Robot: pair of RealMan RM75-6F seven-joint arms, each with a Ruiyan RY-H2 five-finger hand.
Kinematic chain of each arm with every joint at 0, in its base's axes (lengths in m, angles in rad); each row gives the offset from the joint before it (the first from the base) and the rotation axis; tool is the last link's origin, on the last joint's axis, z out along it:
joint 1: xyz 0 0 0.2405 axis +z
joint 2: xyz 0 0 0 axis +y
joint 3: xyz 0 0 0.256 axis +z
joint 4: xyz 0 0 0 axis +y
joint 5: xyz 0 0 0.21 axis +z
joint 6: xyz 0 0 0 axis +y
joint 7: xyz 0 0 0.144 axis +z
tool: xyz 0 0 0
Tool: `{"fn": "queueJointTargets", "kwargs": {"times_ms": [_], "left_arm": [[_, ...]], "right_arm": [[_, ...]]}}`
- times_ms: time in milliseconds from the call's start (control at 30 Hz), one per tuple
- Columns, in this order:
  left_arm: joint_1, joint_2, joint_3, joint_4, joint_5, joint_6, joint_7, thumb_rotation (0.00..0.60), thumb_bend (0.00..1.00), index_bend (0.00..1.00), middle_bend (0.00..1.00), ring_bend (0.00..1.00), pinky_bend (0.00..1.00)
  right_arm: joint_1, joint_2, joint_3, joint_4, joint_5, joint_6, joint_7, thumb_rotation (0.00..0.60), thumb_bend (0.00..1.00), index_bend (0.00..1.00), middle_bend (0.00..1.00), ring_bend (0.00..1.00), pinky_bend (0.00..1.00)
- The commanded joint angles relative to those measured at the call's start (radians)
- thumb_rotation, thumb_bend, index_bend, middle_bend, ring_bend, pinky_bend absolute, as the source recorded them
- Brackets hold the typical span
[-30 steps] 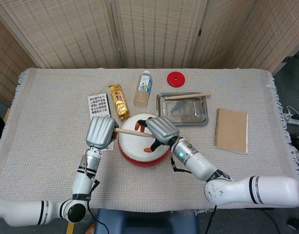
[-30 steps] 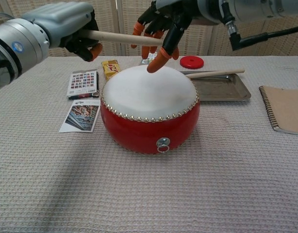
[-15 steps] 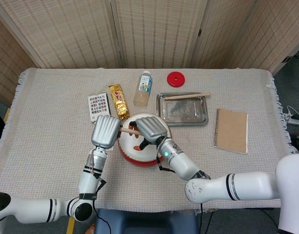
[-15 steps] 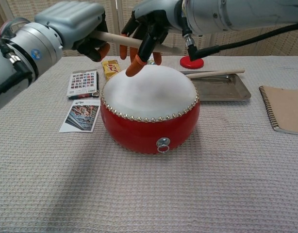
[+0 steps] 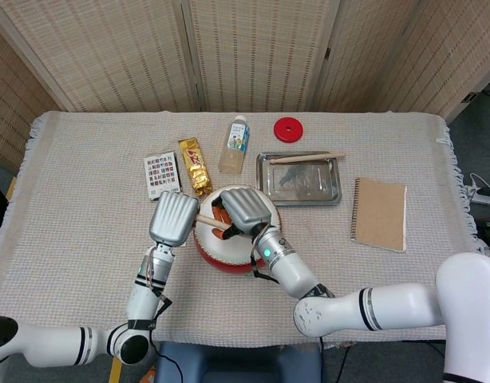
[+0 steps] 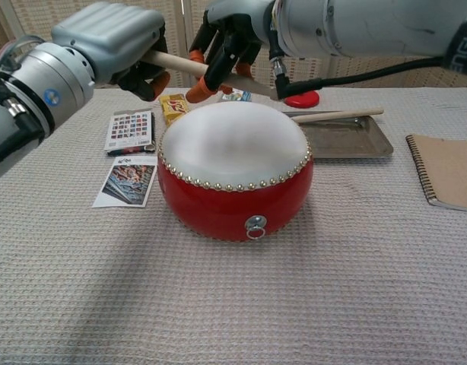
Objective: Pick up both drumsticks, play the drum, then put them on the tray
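Drum (image 6: pixel 233 182) red, white skin; tray (image 5: pixel 299 179) silver; disc (image 5: pixel 287 128) red; notebook (image 5: pixel 380 213) brown.

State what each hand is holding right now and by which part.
The left hand grips a drumstick at its handle end, above the drum. The right hand has its fingers around the same stick further along; whether it truly grips cannot be told.

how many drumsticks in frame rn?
2. One drumstick is held by the left hand above the drum, the right hand touching it; the other lies across the tray.
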Motion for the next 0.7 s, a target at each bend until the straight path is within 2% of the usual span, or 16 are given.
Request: {"fn": "queueJointTargets", "kwargs": {"times_ms": [33, 267, 400, 500, 700], "left_arm": [[0.003, 0.002, 0.003, -0.003, 0.003, 0.000, 0.004, 0.600, 0.54, 0.75, 0.87, 0.80, 1.00], [0.012, 0.009, 0.008, -0.009, 0.012, 0.000, 0.012, 0.600, 0.53, 0.55, 0.73, 0.70, 1.00], [0.016, 0.012, 0.008, -0.010, 0.015, -0.002, 0.012, 0.600, 0.53, 0.47, 0.66, 0.64, 0.99], [0.019, 0.014, 0.008, -0.010, 0.021, -0.001, 0.009, 0.600, 0.53, 0.42, 0.60, 0.57, 0.93], [0.025, 0.026, 0.009, -0.019, 0.027, -0.009, 0.006, 0.600, 0.51, 0.32, 0.44, 0.41, 0.72]], "right_arm": [[-0.012, -0.013, 0.009, 0.003, -0.014, 0.017, 0.008, 0.600, 0.22, 0.89, 0.81, 0.65, 0.77], [-0.044, -0.021, 0.024, 0.012, -0.043, 0.015, 0.033, 0.600, 0.22, 0.95, 0.84, 0.69, 0.79], [-0.061, -0.019, 0.028, 0.015, -0.062, 0.008, 0.045, 0.600, 0.22, 0.99, 0.87, 0.71, 0.80], [-0.073, -0.012, 0.029, 0.014, -0.066, -0.004, 0.050, 0.600, 0.22, 1.00, 0.87, 0.72, 0.80], [-0.091, 0.000, 0.031, 0.011, -0.079, -0.021, 0.057, 0.600, 0.22, 1.00, 0.88, 0.73, 0.80]]}}
